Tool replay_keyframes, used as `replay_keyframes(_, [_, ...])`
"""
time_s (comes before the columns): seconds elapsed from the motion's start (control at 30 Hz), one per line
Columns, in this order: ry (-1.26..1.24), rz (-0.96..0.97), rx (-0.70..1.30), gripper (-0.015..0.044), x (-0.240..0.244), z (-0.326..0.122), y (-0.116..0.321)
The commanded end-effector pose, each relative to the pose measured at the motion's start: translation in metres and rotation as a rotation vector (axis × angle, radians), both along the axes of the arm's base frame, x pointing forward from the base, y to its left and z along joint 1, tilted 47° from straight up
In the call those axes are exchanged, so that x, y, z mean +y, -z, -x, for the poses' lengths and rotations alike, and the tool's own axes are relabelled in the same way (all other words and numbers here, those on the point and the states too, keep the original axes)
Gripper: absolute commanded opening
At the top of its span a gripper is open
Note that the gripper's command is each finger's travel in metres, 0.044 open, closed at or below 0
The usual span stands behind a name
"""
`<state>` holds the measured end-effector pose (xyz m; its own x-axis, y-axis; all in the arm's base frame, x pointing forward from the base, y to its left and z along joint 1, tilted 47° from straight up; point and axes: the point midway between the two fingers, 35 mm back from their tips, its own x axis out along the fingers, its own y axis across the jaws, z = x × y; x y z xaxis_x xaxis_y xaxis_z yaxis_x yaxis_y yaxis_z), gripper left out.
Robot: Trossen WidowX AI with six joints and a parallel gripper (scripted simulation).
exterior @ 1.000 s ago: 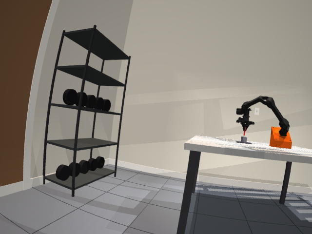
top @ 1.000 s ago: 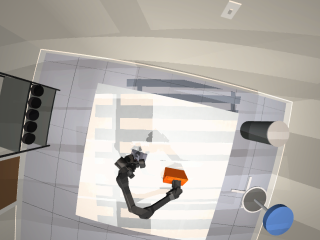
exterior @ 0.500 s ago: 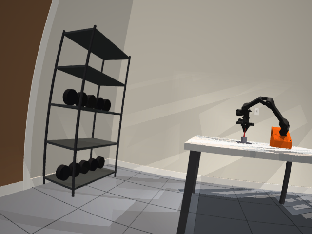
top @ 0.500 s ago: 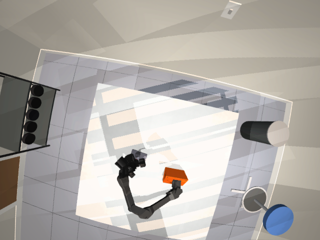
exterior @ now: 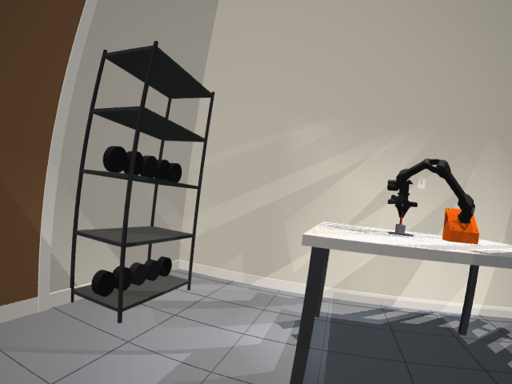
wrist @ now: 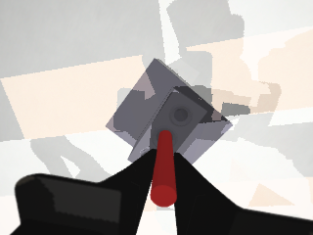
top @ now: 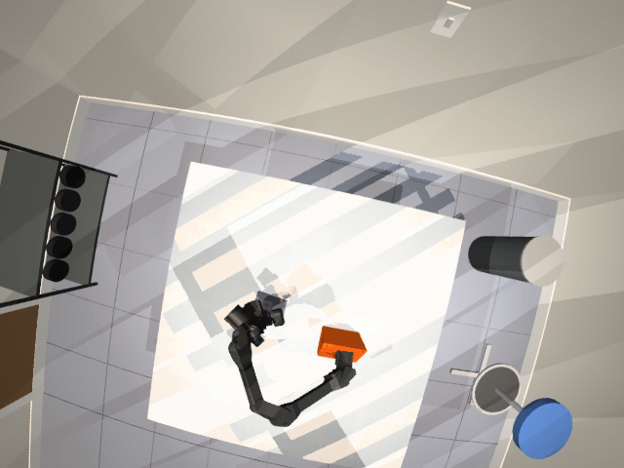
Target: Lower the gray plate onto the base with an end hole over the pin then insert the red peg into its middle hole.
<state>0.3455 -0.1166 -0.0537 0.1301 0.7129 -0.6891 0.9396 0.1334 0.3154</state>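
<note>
Gripper (top: 268, 318) (exterior: 401, 215) (wrist: 164, 156), lower centre of wrist view: clamped on red peg (exterior: 401, 218) (wrist: 163, 168). Advice: centre tip over plate's (wrist: 188, 105) middle hole, keep upright, press gently, release once seated.

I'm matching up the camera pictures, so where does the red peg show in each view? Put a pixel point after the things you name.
Top: red peg not distinguishable.
Exterior: right of centre, below the fingers (exterior: 401, 216).
Wrist: lower centre, the red peg (wrist: 163, 171) (exterior: 401, 218).
Shared landmark: the gray block (top: 272, 300) (exterior: 399, 229) (wrist: 188, 103).
</note>
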Motion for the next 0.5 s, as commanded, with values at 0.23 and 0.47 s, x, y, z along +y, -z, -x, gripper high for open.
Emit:
replay_keyframes(0.23, [0.0, 0.0, -0.001, 0.0, 0.0024, -0.001, 0.0])
replay_keyframes(0.47, [-0.005, 0.003, -0.004, 0.0, 0.0019, -0.0008, 0.0003])
